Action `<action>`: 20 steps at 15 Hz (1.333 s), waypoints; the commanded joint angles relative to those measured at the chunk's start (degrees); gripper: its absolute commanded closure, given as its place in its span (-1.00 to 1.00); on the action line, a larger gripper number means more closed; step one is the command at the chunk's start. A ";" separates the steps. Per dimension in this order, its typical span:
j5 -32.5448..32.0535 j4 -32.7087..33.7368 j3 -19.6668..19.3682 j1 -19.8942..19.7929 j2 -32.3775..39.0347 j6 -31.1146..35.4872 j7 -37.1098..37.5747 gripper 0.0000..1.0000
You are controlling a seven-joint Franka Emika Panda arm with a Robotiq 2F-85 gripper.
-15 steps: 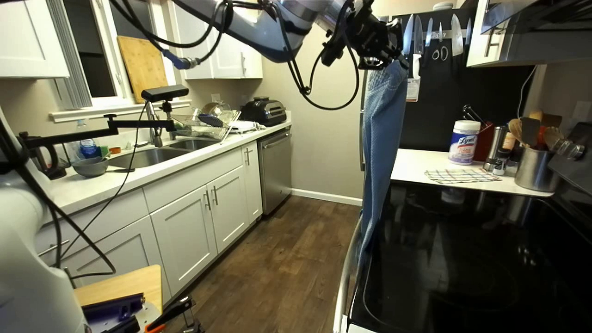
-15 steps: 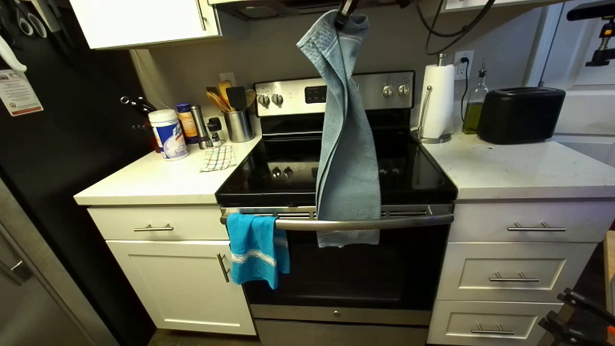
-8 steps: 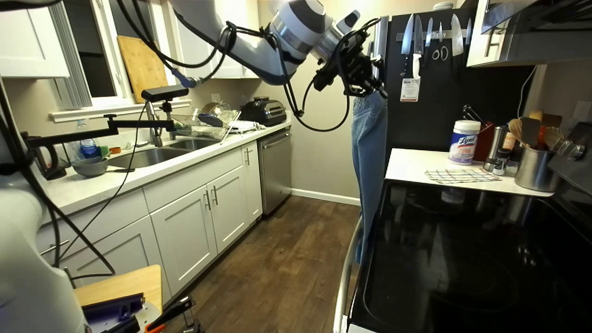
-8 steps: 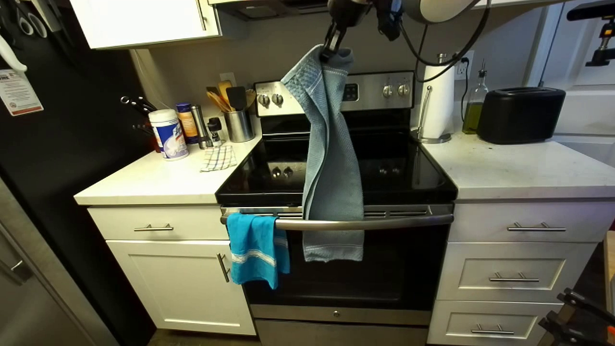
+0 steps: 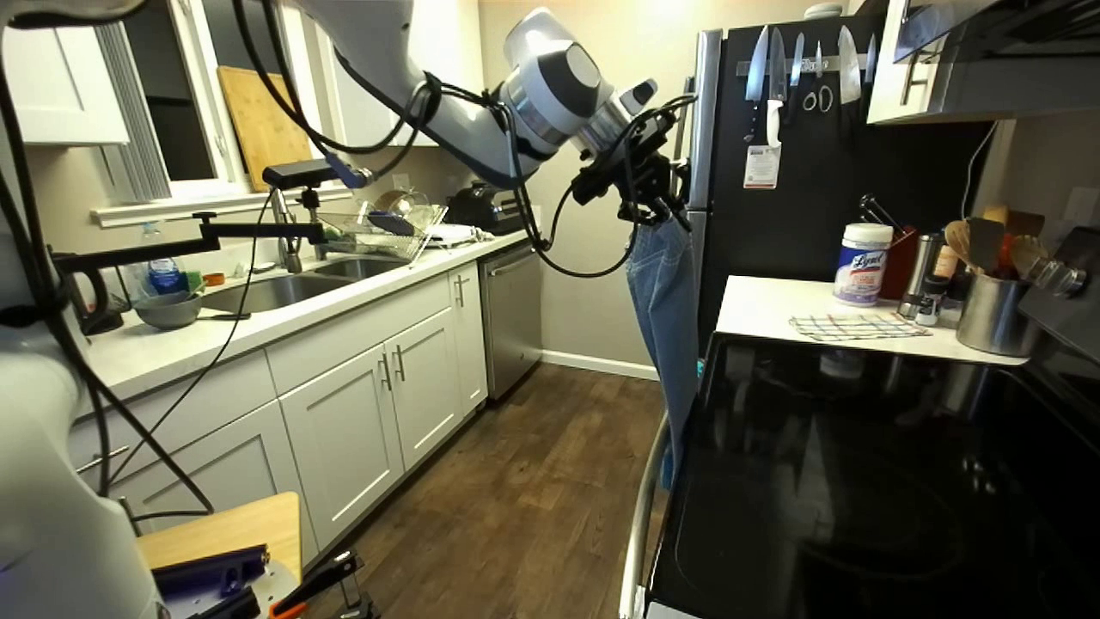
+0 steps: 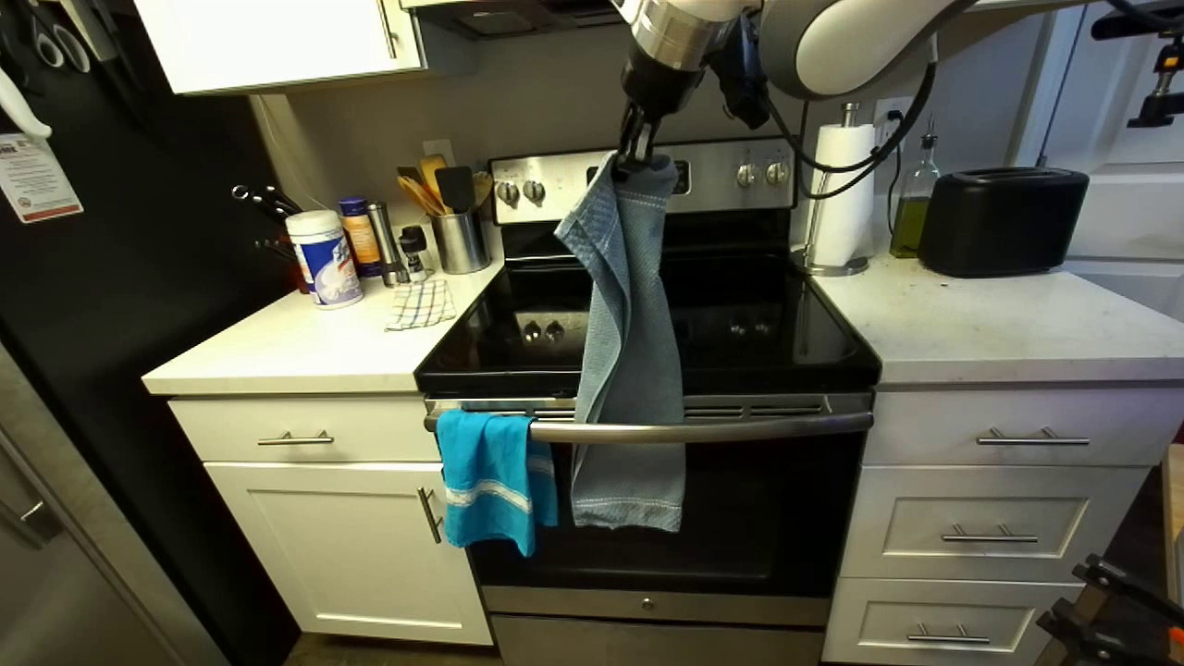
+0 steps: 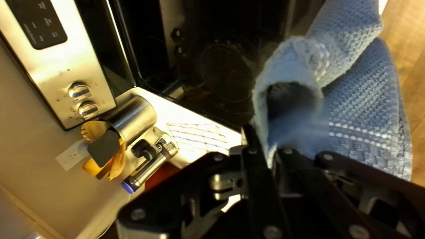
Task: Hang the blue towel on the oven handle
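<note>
White countertops point(image 6: 1008, 324) are set on either side of a black glass-topped range point(image 6: 768, 338). Compared with a second ago, the black two-fingered gripper point(image 6: 636, 162) and the wrinkled slate-blue cloth towel point(image 6: 643, 347) are held lower, and the towel's hem is brought farther below the long curved metal oven handle point(image 6: 740, 431). More of the white jointed arm point(image 6: 860, 42) is brought into frame, and the gap to the bright cyan cloth with a pale stripe point(image 6: 495, 462), draped over the same handle, is narrowed. The towel's upper end is clamped in the closed jaws; its lower part is hung between the handle and the dark oven door point(image 6: 758, 518). The arm is cut off by the top edge in both exterior views. In an exterior view, the lower end of the towel point(image 5: 675, 309) is largely hidden at the range's edge. In the wrist view, the jaws' contact with the towel is blurred and hard to make out.
</note>
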 commanded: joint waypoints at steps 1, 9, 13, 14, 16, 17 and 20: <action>6.90 -1.53 1.92 0.99 1.47 -0.12 -7.94 0.97; 9.59 -4.13 4.75 9.65 1.72 -11.91 4.13 0.97; 8.31 -5.91 6.54 13.36 1.09 -14.27 9.09 0.97; 7.98 -6.60 7.07 14.26 0.86 -14.76 9.92 0.97; 6.57 -8.02 7.88 16.18 0.55 -15.38 12.98 0.97; 5.68 -8.76 8.44 17.07 0.46 -15.69 14.08 0.97; 3.83 -9.33 10.05 19.08 2.26 -17.73 15.16 0.97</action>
